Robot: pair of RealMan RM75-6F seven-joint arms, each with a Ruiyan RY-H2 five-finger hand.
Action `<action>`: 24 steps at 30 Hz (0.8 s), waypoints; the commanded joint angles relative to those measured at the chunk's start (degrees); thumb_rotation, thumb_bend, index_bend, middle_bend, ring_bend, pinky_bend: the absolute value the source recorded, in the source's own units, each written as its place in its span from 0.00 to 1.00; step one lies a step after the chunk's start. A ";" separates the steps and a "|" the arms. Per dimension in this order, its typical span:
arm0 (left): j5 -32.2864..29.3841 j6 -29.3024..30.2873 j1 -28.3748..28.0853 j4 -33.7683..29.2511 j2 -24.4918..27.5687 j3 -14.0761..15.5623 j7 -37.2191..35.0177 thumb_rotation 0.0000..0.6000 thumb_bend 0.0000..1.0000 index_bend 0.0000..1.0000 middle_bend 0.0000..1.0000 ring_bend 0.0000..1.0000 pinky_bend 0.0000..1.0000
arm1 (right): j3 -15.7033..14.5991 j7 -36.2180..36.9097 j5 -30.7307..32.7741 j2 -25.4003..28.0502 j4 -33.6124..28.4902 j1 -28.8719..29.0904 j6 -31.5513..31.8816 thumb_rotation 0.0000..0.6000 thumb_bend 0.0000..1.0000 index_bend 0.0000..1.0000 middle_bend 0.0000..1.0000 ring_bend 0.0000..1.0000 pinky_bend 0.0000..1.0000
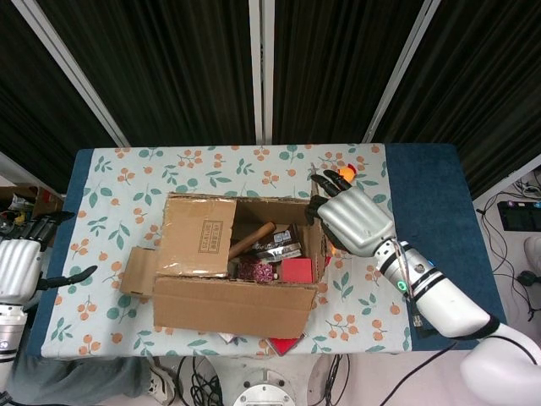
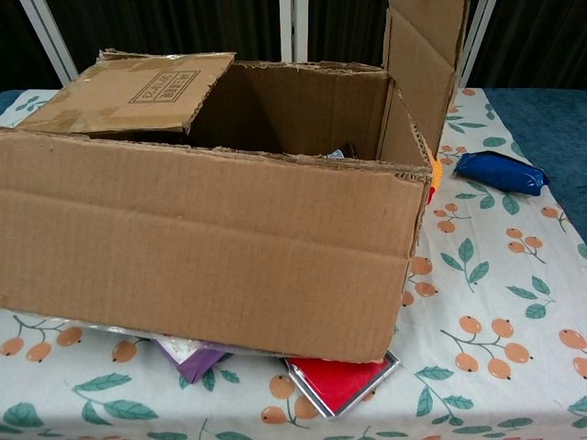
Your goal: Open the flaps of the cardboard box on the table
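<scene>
One cardboard box (image 1: 232, 271) sits mid-table, one flap (image 1: 199, 237) lying over its left side, one right flap (image 2: 424, 64) standing upright against the right hand (image 1: 351, 218), fingers spread, while the left hand (image 1: 19, 266) hangs empty, fingers apart.

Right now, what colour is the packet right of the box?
Blue packet, clearest in the chest view.

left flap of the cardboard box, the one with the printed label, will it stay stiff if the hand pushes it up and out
Probably stiff: the brown printed cardboard flap lies flat over the open brown cardboard box without sagging. It would likely hinge at its crease, as the upright right flap did. Its ragged edge suggests it may tear if forced.
</scene>
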 commanded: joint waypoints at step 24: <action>0.05 -1.40 -3.46 -4.70 0.66 -2.06 4.20 0.56 0.00 0.21 0.22 0.21 0.25 | 3.19 37.10 -31.80 8.47 11.05 -25.21 -0.17 1.00 0.63 0.08 0.19 0.00 0.00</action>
